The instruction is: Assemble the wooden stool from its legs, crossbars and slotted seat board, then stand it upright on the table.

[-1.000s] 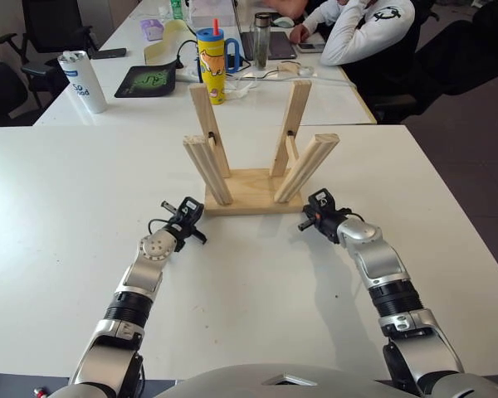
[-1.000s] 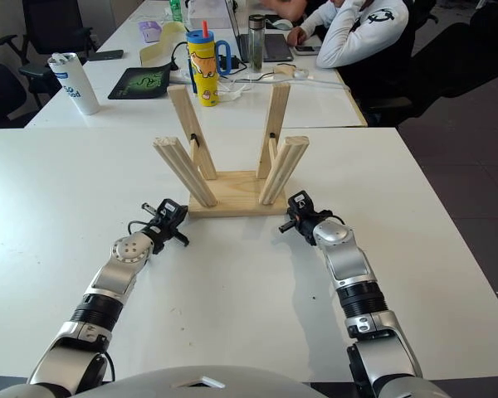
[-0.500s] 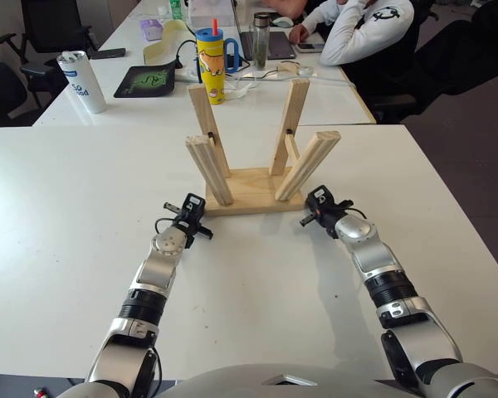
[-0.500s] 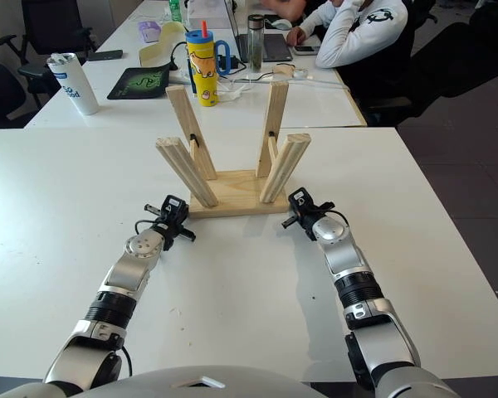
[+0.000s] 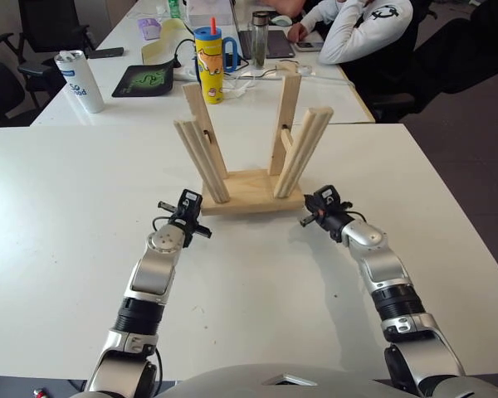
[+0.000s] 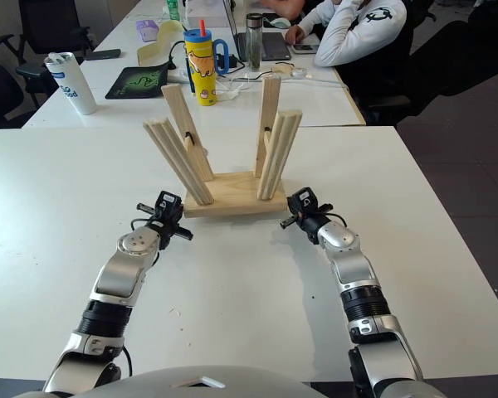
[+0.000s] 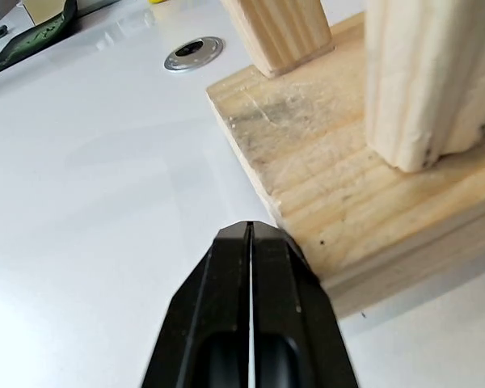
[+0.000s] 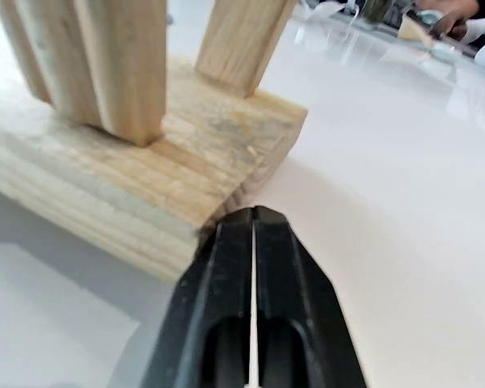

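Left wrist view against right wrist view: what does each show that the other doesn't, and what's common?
Left wrist: the left arm's fingers, shut, by one corner of the seat board, plus a round metal disc set in the table and a dark mat beyond. Right wrist: the right arm's fingers, shut, by another corner, with blurred clutter in the background. Both: the board flat on the white table, legs standing up from it.

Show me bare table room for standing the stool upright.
Bare table lies left of the left tool, right of the right tool, and in the near strip between them. Crowded: both tools sit shut at the near corners of the seat board.
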